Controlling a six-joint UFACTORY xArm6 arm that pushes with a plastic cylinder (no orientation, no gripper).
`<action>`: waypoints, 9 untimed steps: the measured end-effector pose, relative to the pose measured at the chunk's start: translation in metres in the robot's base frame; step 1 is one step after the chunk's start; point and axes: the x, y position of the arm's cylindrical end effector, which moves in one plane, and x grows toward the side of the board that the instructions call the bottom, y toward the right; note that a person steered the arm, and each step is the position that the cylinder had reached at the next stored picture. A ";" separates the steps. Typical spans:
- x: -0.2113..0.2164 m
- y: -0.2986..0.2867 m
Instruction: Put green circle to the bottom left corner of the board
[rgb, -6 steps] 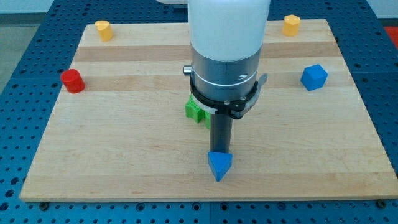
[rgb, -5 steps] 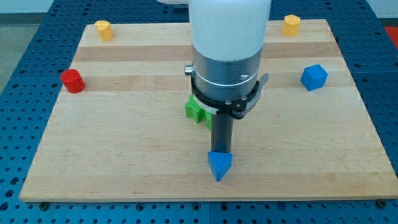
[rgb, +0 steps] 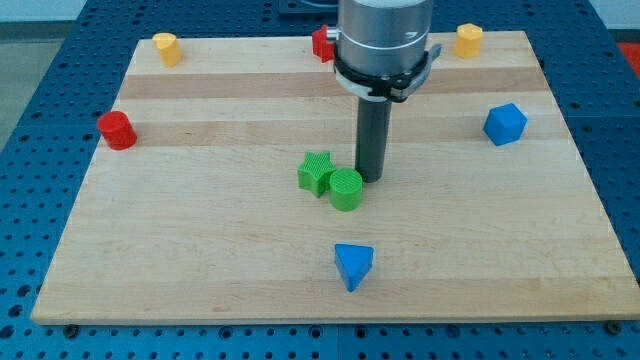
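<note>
The green circle (rgb: 346, 189) is a short green cylinder near the middle of the wooden board (rgb: 200, 250). A green star block (rgb: 315, 172) touches it on its upper left. My tip (rgb: 371, 179) stands on the board just to the right of the green circle and slightly above it, touching or almost touching it. The bottom left corner of the board (rgb: 60, 305) is far from the green circle.
A blue triangle block (rgb: 353, 265) lies below the green circle. A red cylinder (rgb: 116, 130) is at the left, a blue cube (rgb: 505, 124) at the right. Yellow blocks sit at the top left (rgb: 166, 48) and top right (rgb: 468, 40). A red block (rgb: 323, 43) shows behind the arm.
The arm has moved toward the view's top and slightly right, away from the blue triangle. The green circle and the red block at the top now show. The blocks look unmoved.
</note>
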 end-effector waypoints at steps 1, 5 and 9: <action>0.004 -0.012; 0.036 -0.013; 0.060 -0.003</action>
